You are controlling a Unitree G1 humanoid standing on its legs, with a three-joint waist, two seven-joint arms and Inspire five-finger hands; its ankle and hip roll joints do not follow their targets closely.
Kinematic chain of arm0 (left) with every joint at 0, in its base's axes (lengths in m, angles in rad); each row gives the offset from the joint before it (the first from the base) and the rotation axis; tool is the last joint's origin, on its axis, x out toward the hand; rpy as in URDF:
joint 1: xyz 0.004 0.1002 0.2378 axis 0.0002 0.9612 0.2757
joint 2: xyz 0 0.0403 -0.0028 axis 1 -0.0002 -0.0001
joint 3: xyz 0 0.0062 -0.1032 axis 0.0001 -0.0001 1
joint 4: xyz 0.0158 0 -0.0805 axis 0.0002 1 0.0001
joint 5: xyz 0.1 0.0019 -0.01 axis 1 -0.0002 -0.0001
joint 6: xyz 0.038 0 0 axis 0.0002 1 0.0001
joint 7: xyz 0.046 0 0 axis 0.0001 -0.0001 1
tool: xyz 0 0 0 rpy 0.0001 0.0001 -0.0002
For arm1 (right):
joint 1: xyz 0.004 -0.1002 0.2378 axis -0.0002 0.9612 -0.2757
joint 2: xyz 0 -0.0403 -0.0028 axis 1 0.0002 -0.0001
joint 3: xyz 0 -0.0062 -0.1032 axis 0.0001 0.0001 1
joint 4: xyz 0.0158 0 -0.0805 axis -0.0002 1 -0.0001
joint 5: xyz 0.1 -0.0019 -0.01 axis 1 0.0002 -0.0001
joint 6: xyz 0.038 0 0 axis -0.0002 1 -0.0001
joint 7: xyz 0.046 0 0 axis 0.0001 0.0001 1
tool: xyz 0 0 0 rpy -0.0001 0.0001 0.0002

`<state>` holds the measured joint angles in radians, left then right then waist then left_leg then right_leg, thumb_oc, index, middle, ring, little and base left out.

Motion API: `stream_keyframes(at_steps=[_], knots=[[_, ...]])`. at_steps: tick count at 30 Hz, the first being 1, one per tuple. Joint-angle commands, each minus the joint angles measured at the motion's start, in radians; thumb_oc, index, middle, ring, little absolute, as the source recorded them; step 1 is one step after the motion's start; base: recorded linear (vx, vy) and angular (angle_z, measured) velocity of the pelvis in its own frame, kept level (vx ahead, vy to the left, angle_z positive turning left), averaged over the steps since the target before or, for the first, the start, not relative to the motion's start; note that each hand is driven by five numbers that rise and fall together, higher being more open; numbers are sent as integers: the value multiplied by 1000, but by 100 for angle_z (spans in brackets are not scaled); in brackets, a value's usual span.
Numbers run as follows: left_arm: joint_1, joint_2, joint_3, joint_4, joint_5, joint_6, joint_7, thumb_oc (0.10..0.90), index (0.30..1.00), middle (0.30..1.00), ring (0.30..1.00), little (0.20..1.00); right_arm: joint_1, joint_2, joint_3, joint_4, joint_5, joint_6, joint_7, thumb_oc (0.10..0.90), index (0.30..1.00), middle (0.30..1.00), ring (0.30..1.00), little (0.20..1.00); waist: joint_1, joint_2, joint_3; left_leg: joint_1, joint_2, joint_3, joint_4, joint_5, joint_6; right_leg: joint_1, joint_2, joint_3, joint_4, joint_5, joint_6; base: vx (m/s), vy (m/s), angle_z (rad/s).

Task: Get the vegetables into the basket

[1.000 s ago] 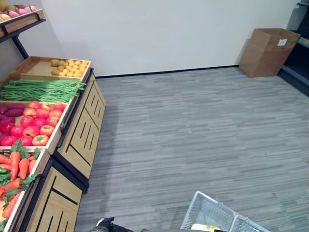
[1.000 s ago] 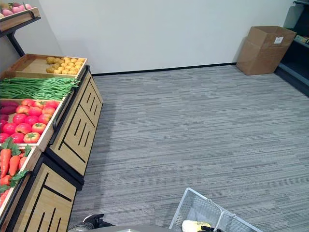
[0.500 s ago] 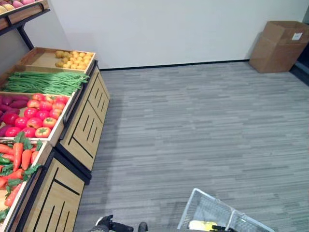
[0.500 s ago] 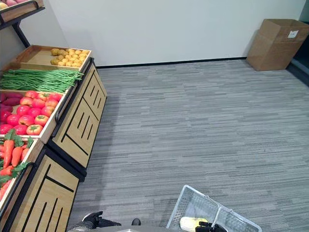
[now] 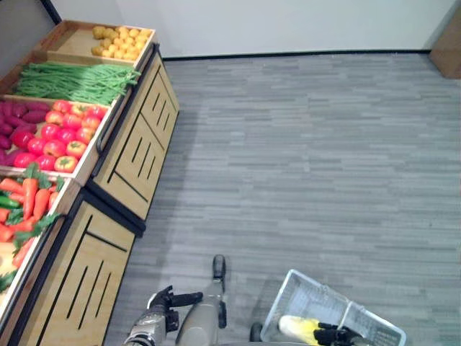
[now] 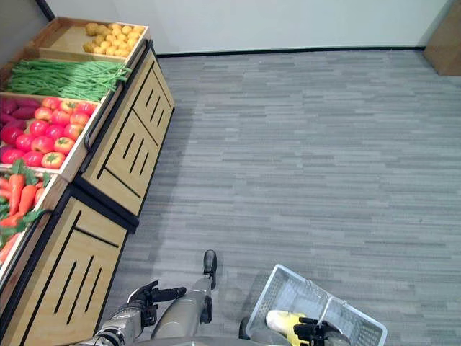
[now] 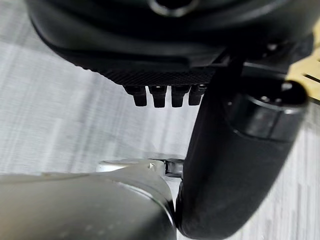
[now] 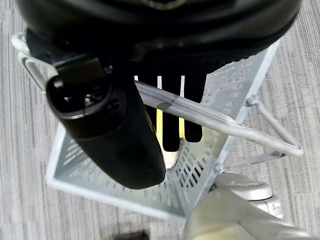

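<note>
A light grey plastic basket (image 5: 317,299) hangs low at my right side, above the grey floor. My right hand (image 6: 310,331) is shut on its handle (image 8: 220,122), which crosses its fingers (image 8: 170,115) in the right wrist view. A yellow vegetable (image 5: 297,329) lies inside the basket. My left hand (image 5: 164,303) hangs open and holds nothing, close to the wooden produce stand (image 5: 122,180). The stand's trays hold carrots (image 5: 29,202), tomatoes (image 5: 61,137), green beans (image 5: 72,79), purple roots (image 5: 21,119) and small yellow produce (image 5: 122,43).
The stand runs along my left, with slatted wooden fronts and dark edges. Grey striped carpet (image 5: 310,158) stretches ahead and to the right up to a white wall (image 5: 288,21). The corner of a cardboard box (image 5: 450,54) shows at the far right.
The camera has tilted down and moved closer to the stand. My left hand, the basket and the right hand on its handle now show more fully. The basket's content is unchanged.
</note>
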<state>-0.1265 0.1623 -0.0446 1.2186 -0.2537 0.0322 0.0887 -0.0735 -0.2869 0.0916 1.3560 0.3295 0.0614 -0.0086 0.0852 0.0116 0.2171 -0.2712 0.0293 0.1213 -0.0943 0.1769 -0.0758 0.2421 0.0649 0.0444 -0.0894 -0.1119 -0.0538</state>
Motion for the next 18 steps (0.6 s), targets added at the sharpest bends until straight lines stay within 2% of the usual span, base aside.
stream_keyframes(at_steps=[1,2,3,4,5,6,7,8,10,11,12,13,14,15,16,17,18], knots=[[105,19,-62,96,82,48,31,900,1000,1000,1000,1000,73,-13,-1,-81,-16,-26,1,400,300,300,300,300,-10,-35,-112,-6,-12,23,7,61,14,117,-149,-56,93,-115,121,571,213,-113],[105,15,-66,97,90,43,31,900,1000,1000,1000,1000,72,-9,0,-80,-33,-29,3,400,300,300,300,300,6,-60,-138,7,-39,43,7,49,30,103,-199,-76,150,-26,168,339,126,-68],[101,20,-63,98,97,46,30,900,1000,1000,1000,1000,64,-11,-3,-75,-36,-24,2,400,300,300,300,300,18,-64,-149,20,-46,41,7,31,40,72,-214,-69,194,25,190,691,293,-78],[92,31,-68,87,94,39,26,900,1000,1000,1000,1000,52,-12,-4,-75,-44,-25,1,400,300,300,300,300,19,-76,-157,83,-82,46,7,-21,76,5,-274,-100,358,217,234,465,206,-91],[92,31,-68,87,94,39,26,900,1000,1000,1000,1000,52,-12,-4,-74,-44,-25,1,400,300,300,300,300,21,-74,-158,81,-79,46,7,-20,75,2,-271,-98,356,220,233,554,313,-86],[72,40,-75,71,95,39,27,900,1000,1000,1000,1000,37,-17,-4,-87,-48,-24,-2,400,300,300,300,300,10,-71,-142,135,-105,30,7,-57,102,-40,-307,-124,475,321,222,297,234,-40],[62,41,-78,67,92,40,27,900,1000,1000,1000,1000,34,-18,-11,-89,-38,-24,-3,400,300,300,300,300,3,-60,-140,154,-109,17,7,-72,113,-58,-308,-125,536,357,210,513,383,45],[33,46,-90,54,84,41,29,900,1000,1000,1000,1000,28,-16,-23,-95,-15,-27,-14,400,300,300,300,300,-22,-51,-114,211,-132,-24,7,-104,139,-120,-310,-117,680,373,186,405,279,64],[17,48,-101,51,92,43,26,900,1000,1000,1000,1000,31,-12,-25,-86,-4,-26,-17,400,300,300,300,300,-40,-35,-100,249,-133,-53,7,-132,151,-174,-298,-112,766,347,166,317,176,82],[8,49,-108,51,101,44,24,900,1000,1000,1000,1000,30,-9,-24,-83,-3,-26,-18,400,300,300,300,300,-48,-29,-89,269,-129,-65,7,-142,154,-220,-303,-123,802,313,157,304,35,114],[-8,47,-123,51,112,42,25,900,1000,1000,1000,1000,30,-6,-18,-82,2,-30,-18,400,300,300,300,300,-72,-8,-66,307,-108,-106,7,-145,145,-321,-239,-116,774,158,114,451,-181,112],[-29,41,-154,61,149,41,27,900,1000,1000,1000,1000,27,2,-13,-80,24,-37,-18,400,300,300,300,300,-114,-11,-43,359,-104,-158,7,-169,123,-371,-142,-96,467,83,116,463,-264,71],[-32,41,-164,63,163,42,25,900,1000,1000,1000,1000,27,5,-14,-78,29,-38,-17,400,300,300,300,300,-118,-24,-47,364,-115,-170,7,-174,118,-371,-123,-77,350,98,131,428,-289,71],[-46,61,-182,57,208,51,36,900,1000,1000,1000,1000,32,2,-8,-41,19,-42,-45,400,300,300,300,300,-131,-32,-32,389,-111,-184,7,-196,111,-325,-94,-43,228,105,145,231,-138,141],[-37,53,-186,66,227,57,17,900,1000,1000,1000,1000,41,3,-19,-44,43,-27,-28,400,300,300,300,300,-131,-31,-43,385,-112,-207,7,-186,112,-290,-78,6,219,95,145,231,-111,193],[-17,41,-178,82,222,48,14,900,1000,1000,1000,1000,49,10,-16,-53,44,-37,-15,400,300,300,300,300,-121,-35,-63,380,-114,-193,7,-183,110,-253,-85,-21,150,101,137,184,-79,180],[-3,36,-178,87,223,48,11,900,1000,1000,1000,1000,53,11,-18,-53,44,-36,-12,400,300,300,300,300,-118,-33,-77,378,-114,-186,7,-183,109,-234,-86,-33,133,103,136,256,-91,111]])
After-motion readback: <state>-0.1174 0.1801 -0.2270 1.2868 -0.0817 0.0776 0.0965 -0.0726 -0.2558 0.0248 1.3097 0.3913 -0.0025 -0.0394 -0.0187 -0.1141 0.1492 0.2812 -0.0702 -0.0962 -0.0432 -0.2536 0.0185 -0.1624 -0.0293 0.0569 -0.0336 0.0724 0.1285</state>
